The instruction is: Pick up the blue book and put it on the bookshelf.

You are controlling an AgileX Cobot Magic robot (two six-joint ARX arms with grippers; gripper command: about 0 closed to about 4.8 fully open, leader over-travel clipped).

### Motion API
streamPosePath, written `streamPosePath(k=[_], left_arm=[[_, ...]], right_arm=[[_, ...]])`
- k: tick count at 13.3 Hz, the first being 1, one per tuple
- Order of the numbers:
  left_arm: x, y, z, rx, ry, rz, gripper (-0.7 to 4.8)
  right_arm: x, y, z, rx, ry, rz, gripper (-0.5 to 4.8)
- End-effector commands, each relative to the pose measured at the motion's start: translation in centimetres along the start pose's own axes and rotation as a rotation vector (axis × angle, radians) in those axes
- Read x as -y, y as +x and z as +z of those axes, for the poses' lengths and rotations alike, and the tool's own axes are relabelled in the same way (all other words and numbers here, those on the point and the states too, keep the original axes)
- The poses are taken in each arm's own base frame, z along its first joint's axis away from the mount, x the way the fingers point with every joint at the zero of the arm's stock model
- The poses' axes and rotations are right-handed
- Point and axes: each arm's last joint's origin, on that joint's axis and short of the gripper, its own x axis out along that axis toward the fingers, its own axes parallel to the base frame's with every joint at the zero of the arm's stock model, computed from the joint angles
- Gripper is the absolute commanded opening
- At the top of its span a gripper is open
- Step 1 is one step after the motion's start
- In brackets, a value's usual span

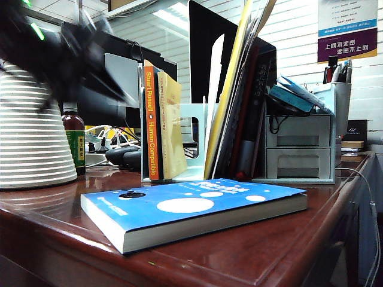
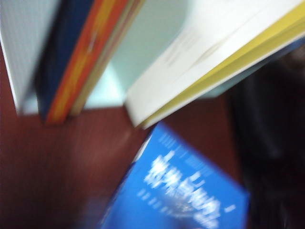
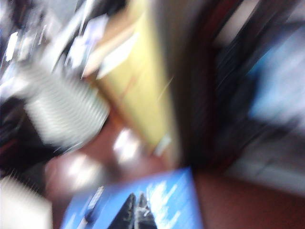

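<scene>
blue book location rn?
Exterior view: the blue book lies flat on the wooden desk near its front edge, centre, in front of the bookshelf; only the left claw is visible, as a blur at the upper left.

In the exterior view one arm (image 1: pixel 54 54) shows at the upper left as a dark smear with small green lights — too blurred to make out its links or its tip. No other arm shows in that view. Both wrist views are also blurred, and only the right gripper appears in them, its jaws shut; how the left gripper's jaws stand cannot be seen.
</scene>
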Motion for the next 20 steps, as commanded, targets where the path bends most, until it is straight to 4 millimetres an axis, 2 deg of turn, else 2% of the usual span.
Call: streamPosePath(k=[1, 5, 9, 12, 15, 20], left_arm=[[-1.6, 2.4, -1.4, -0.078, -0.04, 0.017, 4.1], [-3.7, 4.8, -3.5, -0.153, -0.083, 0.04, 4.09], [-4.6, 5.6, -4.6, -0.188, -0.104, 0.049, 4.08], [-4.4, 5.8, -4.5, -0.19, -0.099, -0.038, 4.08], [-4.0, 5.9, -4.5, -0.213, -0.101, -0.139, 4.04], [-4.1, 6.0, -4.8, -0.224, -0.114, -0.137, 4.04]], right_arm=[[-1.0, 1.5, -1.8, -0.163, 0.03, 0.03, -0.02], [-1.8, 4.1, -4.4, -0.351, 0.123, 0.024, -0.02], [-0.6, 6.9, -6.8, -0.49, 0.156, -0.075, -0.02], [0.3, 8.5, -8.8, -0.614, 0.182, -0.112, -0.02], [0.5, 8.6, -9.7, -0.692, 0.2, -0.125, -0.02], [1.3, 9.3, -11.4, -0.8, 0.219, -0.178, -0.02]])
